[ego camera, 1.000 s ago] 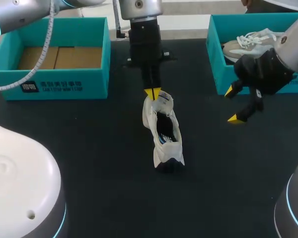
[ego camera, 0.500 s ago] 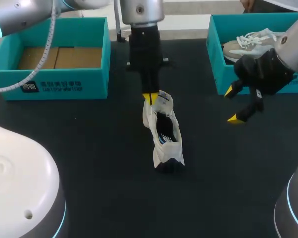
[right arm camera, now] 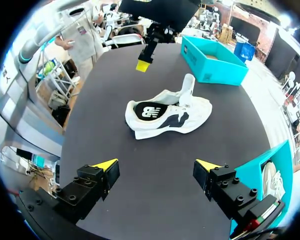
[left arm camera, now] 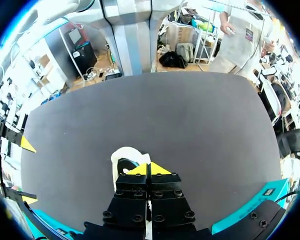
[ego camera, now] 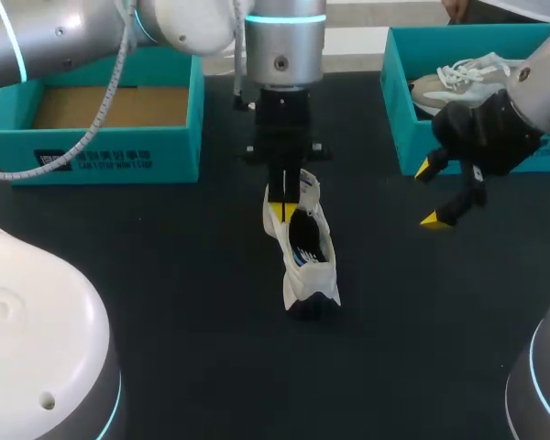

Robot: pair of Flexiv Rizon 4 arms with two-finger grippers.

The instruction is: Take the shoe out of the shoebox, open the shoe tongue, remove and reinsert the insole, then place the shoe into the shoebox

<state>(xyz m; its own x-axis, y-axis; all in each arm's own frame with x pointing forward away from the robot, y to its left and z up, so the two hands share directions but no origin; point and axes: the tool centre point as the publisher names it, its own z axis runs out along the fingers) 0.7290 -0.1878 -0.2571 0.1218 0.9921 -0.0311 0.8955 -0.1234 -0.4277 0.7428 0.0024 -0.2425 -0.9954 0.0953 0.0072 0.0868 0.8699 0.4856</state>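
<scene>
Shoe (ego camera: 302, 247) lay mid-frame on the bench (ego camera: 165, 302). Left end effector (ego camera: 281, 209), fingers pinched together w/ nothing held, was brought nearer, over the shoe's opening; tongue step judged imminent. Right end effector (ego camera: 437, 194) was kept wide, mid-right.

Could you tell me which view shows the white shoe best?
Right wrist view: the white shoe lies whole, unobstructed. Head view: jaws of the left gripper hide part. Left wrist view: only a bit shows.
</scene>
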